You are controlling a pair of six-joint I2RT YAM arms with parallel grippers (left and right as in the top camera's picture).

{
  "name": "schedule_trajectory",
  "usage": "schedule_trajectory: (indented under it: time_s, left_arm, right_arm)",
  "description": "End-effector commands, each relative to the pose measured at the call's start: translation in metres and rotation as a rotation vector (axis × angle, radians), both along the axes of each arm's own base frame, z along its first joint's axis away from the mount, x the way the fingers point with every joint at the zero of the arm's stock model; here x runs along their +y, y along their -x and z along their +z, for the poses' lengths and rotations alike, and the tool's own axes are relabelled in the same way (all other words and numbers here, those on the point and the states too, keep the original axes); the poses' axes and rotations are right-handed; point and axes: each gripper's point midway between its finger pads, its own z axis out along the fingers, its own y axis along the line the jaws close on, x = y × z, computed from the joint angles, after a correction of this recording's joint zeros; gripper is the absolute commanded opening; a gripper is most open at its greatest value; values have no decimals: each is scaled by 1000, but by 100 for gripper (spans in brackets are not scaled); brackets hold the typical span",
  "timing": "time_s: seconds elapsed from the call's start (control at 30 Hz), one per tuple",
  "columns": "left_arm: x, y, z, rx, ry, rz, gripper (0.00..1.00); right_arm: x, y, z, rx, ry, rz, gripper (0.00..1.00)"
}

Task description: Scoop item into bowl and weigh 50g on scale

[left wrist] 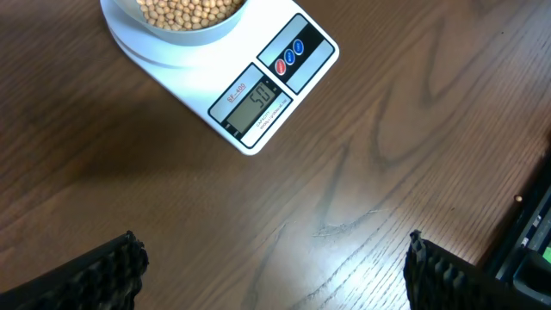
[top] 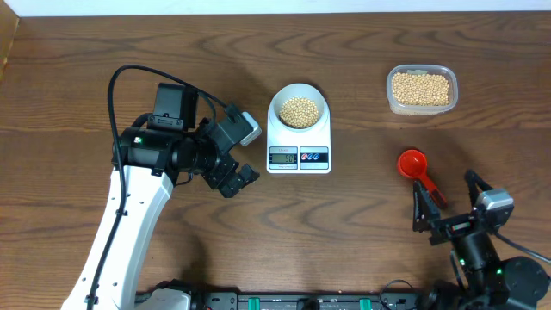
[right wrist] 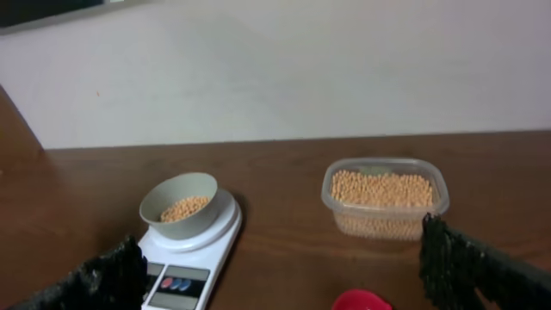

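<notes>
The bowl point(top: 277, 102) stands on the white scale point(top: 299, 158), with tan beans point(top: 299, 112) piled inside. From the left wrist the scale point(left wrist: 284, 77) display appears to read 50, and the bowl point(left wrist: 172, 36) sits at the top edge. My left gripper point(top: 239, 164) hovers open just left of the scale, its fingers point(left wrist: 103, 275) wide over bare wood. My right gripper point(top: 448, 202) is open at the near right, by the handle end of a red scoop point(top: 413, 164). The right wrist view shows the bowl point(right wrist: 181, 220), the scale point(right wrist: 194, 258) and the scoop point(right wrist: 362, 301).
A clear plastic tub point(top: 392, 103) full of beans stands at the back right; it appears as the tub point(right wrist: 385, 220) ahead of my right gripper. The left arm's cable loops over the left side of the wooden table point(top: 86, 69). A pale wall lies behind the table.
</notes>
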Motion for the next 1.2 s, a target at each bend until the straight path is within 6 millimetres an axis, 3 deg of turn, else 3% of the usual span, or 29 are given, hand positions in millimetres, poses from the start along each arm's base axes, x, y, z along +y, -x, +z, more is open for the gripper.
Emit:
schedule_trajectory:
  time_s: [0.0, 0.37, 0.63, 1.17]
  left_arm:
    - [1, -1, 8, -29, -1, -5, 98]
    - [1, -1, 8, -29, -1, -5, 98]
    - [1, -1, 8, -29, -1, -5, 98]
    - [1, -1, 8, -29, -1, -5, 98]
  right_arm:
    - [0, -1, -4, -21, 20, 2, 99]
    - [11, -6, -17, -10, 18, 44, 99]
    - [11, -22, -34, -122, 44, 51, 99]
    - [12, -25, -37, -154, 40, 36, 99]
